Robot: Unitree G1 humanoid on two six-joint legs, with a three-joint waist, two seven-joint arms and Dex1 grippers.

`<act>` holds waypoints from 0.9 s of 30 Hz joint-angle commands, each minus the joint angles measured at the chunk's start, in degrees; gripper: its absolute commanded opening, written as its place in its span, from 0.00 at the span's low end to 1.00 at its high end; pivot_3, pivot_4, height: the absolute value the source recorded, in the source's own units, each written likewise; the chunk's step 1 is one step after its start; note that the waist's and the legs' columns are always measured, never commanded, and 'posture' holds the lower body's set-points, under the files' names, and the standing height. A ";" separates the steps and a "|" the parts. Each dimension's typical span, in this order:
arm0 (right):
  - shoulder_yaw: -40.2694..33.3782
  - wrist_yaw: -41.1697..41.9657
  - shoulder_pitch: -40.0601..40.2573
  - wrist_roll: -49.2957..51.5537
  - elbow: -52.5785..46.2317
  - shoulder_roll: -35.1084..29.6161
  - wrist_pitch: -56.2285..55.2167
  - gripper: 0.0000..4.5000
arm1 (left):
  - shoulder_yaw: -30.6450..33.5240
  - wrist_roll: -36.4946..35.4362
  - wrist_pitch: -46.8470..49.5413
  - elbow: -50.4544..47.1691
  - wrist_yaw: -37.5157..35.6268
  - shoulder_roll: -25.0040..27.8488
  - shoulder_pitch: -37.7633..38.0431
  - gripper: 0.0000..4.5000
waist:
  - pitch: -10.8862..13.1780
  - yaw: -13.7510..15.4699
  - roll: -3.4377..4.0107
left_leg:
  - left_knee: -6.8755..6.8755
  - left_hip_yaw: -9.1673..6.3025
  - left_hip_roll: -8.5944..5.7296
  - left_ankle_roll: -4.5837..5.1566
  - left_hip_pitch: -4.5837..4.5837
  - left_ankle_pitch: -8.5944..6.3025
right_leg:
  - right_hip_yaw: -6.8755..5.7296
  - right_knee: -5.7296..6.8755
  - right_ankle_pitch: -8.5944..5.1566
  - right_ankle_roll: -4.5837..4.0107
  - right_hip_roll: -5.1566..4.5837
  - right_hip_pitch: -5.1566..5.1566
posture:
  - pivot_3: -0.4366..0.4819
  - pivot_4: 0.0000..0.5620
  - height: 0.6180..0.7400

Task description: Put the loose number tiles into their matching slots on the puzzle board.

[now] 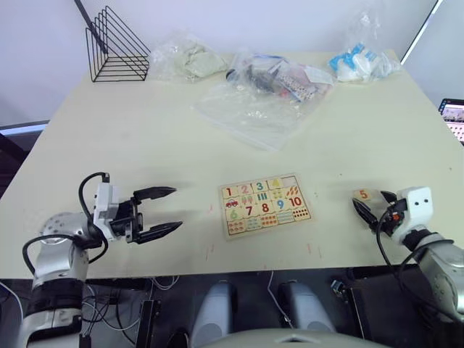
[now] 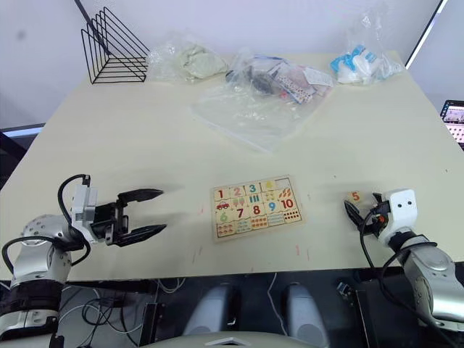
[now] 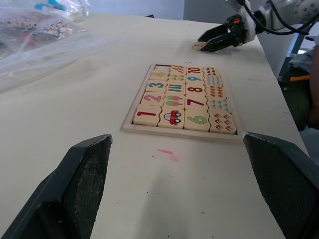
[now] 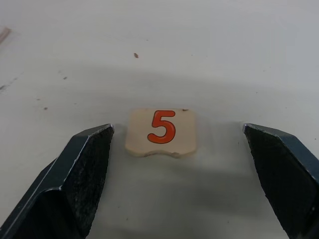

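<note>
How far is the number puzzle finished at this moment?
Done: tiles 1, 2, 3 and 4 already sit in the top row of the board. In hand: the open right claw is around the 5 tile on the table, not gripping it. Left: the last slot is empty. The left claw waits open.

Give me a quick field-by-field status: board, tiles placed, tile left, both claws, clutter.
board: puzzle board flat on the table, mid-front
tiles in slots: 1, 2, 3 and 4 seated in the top row; last slot empty
loose tile: orange 5 tile flat on the table, to the right of the board
right claw: open, fingers either side of the 5 tile, not touching it
left claw: open, empty, left of the board
clutter: clear plastic bags and a black wire rack at the far edge
</note>
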 commanded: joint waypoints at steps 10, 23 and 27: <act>0.52 -0.52 -1.25 -1.46 0.40 0.16 1.60 0.89 | -6.99 -8.13 -0.97 -2.94 -2.01 7.86 -0.46 1.00 | -0.03 -0.02 -0.03 | 0.01 0.00 0.01 0.00 0.01 0.00 | 0.01 0.00 0.00 0.00 0.01 0.00 | 0.48 0.27 1.00; 1.47 -3.52 0.59 -1.02 -5.34 2.35 4.27 0.33 | -9.81 -10.77 -1.25 -4.04 -2.01 10.80 -0.17 1.00 | -0.14 0.09 -0.18 | 0.00 -0.03 0.02 0.00 0.00 0.00 | -0.02 -0.01 0.00 0.00 0.02 0.01 | 0.48 0.27 1.00; 3.54 -9.06 1.12 -0.79 -13.31 5.68 10.78 0.33 | -9.91 -10.99 -1.24 -3.84 -2.01 11.22 -0.59 1.00 | -0.14 0.02 -0.18 | 0.00 -0.05 0.02 0.00 -0.01 0.00 | -0.01 0.01 -0.01 -0.01 0.03 -0.01 | 0.48 0.27 1.00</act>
